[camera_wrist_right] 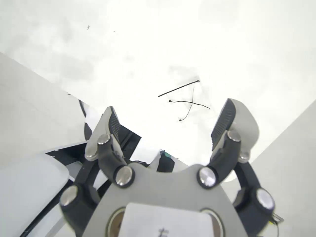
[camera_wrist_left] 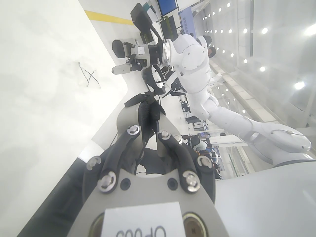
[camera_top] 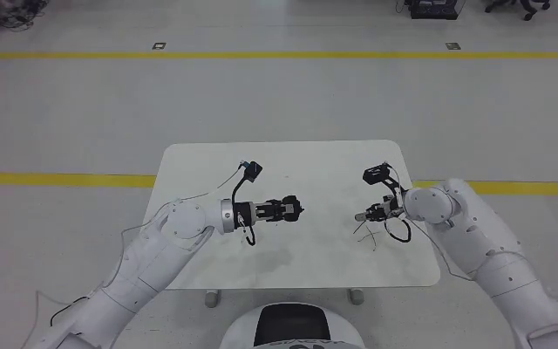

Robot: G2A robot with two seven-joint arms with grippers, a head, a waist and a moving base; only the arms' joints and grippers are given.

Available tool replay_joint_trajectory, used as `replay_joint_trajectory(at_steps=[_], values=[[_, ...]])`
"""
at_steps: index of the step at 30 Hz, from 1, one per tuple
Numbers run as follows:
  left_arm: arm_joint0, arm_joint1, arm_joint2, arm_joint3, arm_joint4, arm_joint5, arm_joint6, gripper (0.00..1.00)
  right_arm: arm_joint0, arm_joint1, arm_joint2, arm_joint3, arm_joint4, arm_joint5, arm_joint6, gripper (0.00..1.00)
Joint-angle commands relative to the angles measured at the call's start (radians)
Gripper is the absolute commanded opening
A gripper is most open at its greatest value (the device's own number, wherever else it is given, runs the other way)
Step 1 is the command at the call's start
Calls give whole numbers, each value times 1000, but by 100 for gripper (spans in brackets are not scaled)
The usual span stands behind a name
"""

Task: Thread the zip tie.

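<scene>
Top view: thin black zip ties (camera_top: pixel 370 234) lie loose on the white table (camera_top: pixel 288 161), toward its right near part, just near of the right jaws. The right arm (camera_top: pixel 471 227) comes in from the right edge with its jaws pointing left. The left arm (camera_top: pixel 183 222) comes from the near left with its forearm pointing right and its jaws over mid-table, well apart from the ties.

Left wrist view: the left jaws are together and hold a black object. Beyond them the ties (camera_wrist_left: pixel 90 76) lie, two of them crossed, near the table's rounded corner. The right jaws hover just beside them, apart.

Right wrist view: three ties (camera_wrist_right: pixel 179 89) lie flat, two of them crossed, ahead of the gap between the fingers (camera_wrist_right: pixel 223 120). The jaws are wide apart, touching none.
</scene>
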Motion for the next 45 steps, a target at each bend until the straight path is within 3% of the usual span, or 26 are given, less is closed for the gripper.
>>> replay_joint_trajectory(at_steps=[1,12,14,18,20,24,30,37,45], values=[[0,0,0,0,0,0,0,0,11,-4,-20,11,-31,-5,1,100],[0,0,0,0,0,0,0,0,15,-6,-27,18,-55,8,0,100],[0,0,0,0,0,0,0,0,10,-5,-25,26,-61,-35,-28,100],[0,0,0,0,0,0,0,0,32,1,-29,52,-104,-194,-27,100],[0,0,0,0,0,0,0,0,50,4,-52,49,-121,-194,-30,100],[0,0,0,0,0,0,0,0,88,20,-129,45,-119,-194,-26,100],[0,0,0,0,0,0,0,0,189,57,-336,54,-106,-194,-39,100],[0,0,0,0,0,0,0,0,335,84,-577,99,-36,-194,-125,100],[0,0,0,0,0,0,0,0,335,84,-577,99,-36,-194,-125,100]])
